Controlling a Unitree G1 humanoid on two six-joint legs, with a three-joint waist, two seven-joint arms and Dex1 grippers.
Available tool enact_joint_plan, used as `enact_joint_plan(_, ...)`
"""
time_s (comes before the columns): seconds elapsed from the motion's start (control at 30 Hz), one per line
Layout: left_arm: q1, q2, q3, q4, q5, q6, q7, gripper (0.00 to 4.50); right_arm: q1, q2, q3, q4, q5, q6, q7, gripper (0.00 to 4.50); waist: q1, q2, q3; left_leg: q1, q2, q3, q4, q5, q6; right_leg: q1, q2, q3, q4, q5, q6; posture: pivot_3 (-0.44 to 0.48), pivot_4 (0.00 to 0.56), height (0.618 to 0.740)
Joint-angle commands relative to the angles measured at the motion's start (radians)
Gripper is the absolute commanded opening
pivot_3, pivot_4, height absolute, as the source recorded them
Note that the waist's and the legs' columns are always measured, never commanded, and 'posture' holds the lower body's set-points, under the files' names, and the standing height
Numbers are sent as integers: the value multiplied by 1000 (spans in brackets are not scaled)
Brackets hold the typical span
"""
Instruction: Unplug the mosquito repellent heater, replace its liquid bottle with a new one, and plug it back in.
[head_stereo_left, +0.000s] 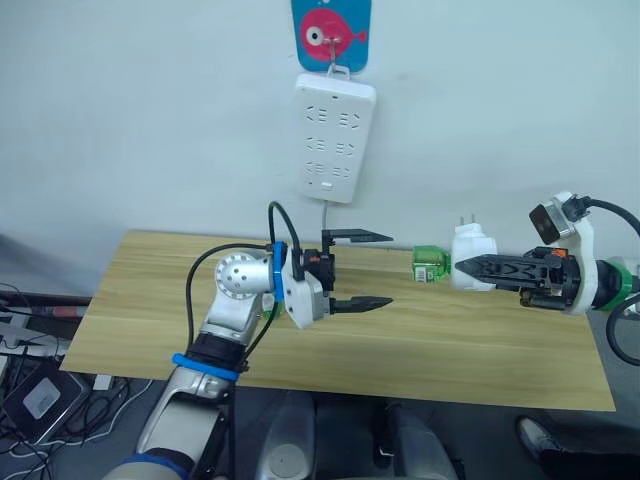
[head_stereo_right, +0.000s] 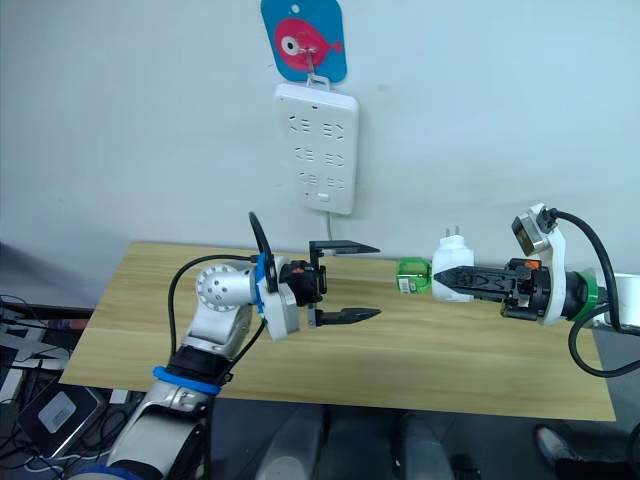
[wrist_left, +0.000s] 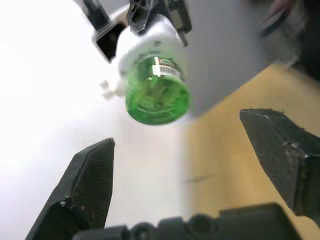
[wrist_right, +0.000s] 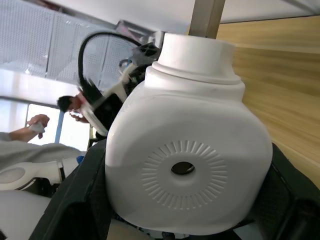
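My right gripper (head_stereo_left: 464, 267) is shut on the mosquito repellent heater (head_stereo_left: 473, 247), a white rounded unit held sideways above the right part of the wooden table (head_stereo_left: 300, 345), prongs up. A green liquid bottle (head_stereo_left: 430, 264) sticks out of the heater towards my left arm. The right wrist view shows the heater's round vented face (wrist_right: 187, 165) between the fingers. My left gripper (head_stereo_left: 388, 268) is open, level with the bottle and a short way left of it, not touching. Its wrist view looks at the bottle's green base (wrist_left: 157, 97) between the spread fingers (wrist_left: 90, 185).
A long white power strip (head_stereo_left: 333, 140) hangs on the wall above the table's middle, under a blue fish hook, its cord dropping behind the table. Cables and boxes lie on the floor at the left (head_stereo_left: 35, 390). A shoe (head_stereo_left: 545, 437) shows at the lower right.
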Motion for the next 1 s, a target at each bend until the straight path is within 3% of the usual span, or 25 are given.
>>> enact_joint_plan(0.03,-45,-27,2,101,99,-250,122,4491,-17,6,-32,-27,27,10,16,3098,10,0,0,-1,0,0,1,0,0,0,0,0,-1,1,1,277,258,740)
enact_joint_plan(0.23,-134,-59,-11,226,226,-392,302,4491,-18,16,-24,-51,27,11,21,3098,29,0,0,-5,0,0,6,0,1,-1,0,-2,-1,4,3,271,254,740)
enact_joint_plan(0.53,-207,-32,-97,318,285,-489,446,4491,-23,34,-19,-50,27,8,1,3098,29,0,0,-7,0,0,15,-1,3,0,1,-3,3,6,4,267,249,740)
enact_joint_plan(0.63,-219,-22,-116,329,297,-500,485,3881,-22,36,-19,-52,27,7,0,3098,28,0,0,-7,0,0,15,-1,3,0,1,-3,3,6,4,264,250,740)
enact_joint_plan(0.8,-228,-8,-150,327,305,-517,541,2317,-18,39,-19,-56,27,5,-2,3098,26,0,0,-7,0,0,14,-1,3,0,1,-3,3,6,4,261,252,740)
enact_joint_plan(0.9,-224,11,-205,317,263,-517,551,2265,-16,37,-19,-55,27,6,-2,3098,26,0,0,-7,0,0,14,-1,3,0,1,-3,4,6,4,261,252,740)
enact_joint_plan(0.97,-204,32,-296,268,107,-418,483,2265,-17,34,-19,-56,27,7,-2,3098,24,0,0,-7,0,-1,15,-1,3,0,1,-3,4,6,4,261,252,740)
enact_joint_plan(1.0,-172,35,-334,202,-44,-268,388,2265,-17,31,-19,-57,27,8,-1,3098,23,0,0,-7,0,-1,15,-1,3,-1,1,-3,5,6,4,260,255,740)
